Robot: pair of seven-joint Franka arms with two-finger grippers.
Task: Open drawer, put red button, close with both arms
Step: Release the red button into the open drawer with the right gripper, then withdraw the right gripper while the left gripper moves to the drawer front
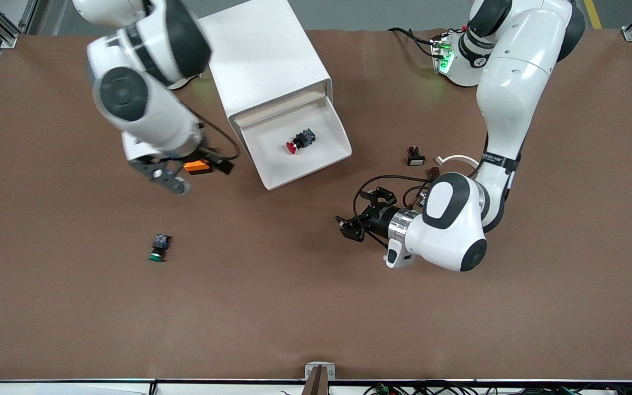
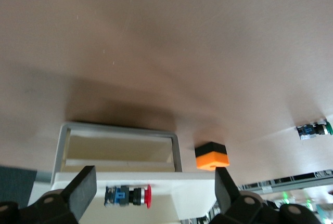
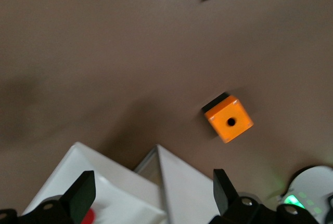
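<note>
The drawer (image 1: 316, 164) stands pulled out of the white cabinet (image 1: 269, 60). The red button (image 1: 300, 140) lies on its side inside the tray. My right gripper (image 1: 170, 181) hangs open and empty over the table beside the drawer, close to the orange box. In the right wrist view, the gripper (image 3: 151, 195) has a corner of the drawer (image 3: 104, 187) below it. My left gripper (image 1: 359, 211) is open and empty, well above the table in front of the drawer. The left wrist view shows the gripper (image 2: 153, 187) facing the drawer (image 2: 182, 182) and the red button (image 2: 128, 195).
A small orange box (image 1: 198, 166) with a hole sits beside the drawer toward the right arm's end. A green-capped button (image 1: 158, 248) lies nearer the front camera. A black piece with a white face (image 1: 415, 157) lies toward the left arm's end.
</note>
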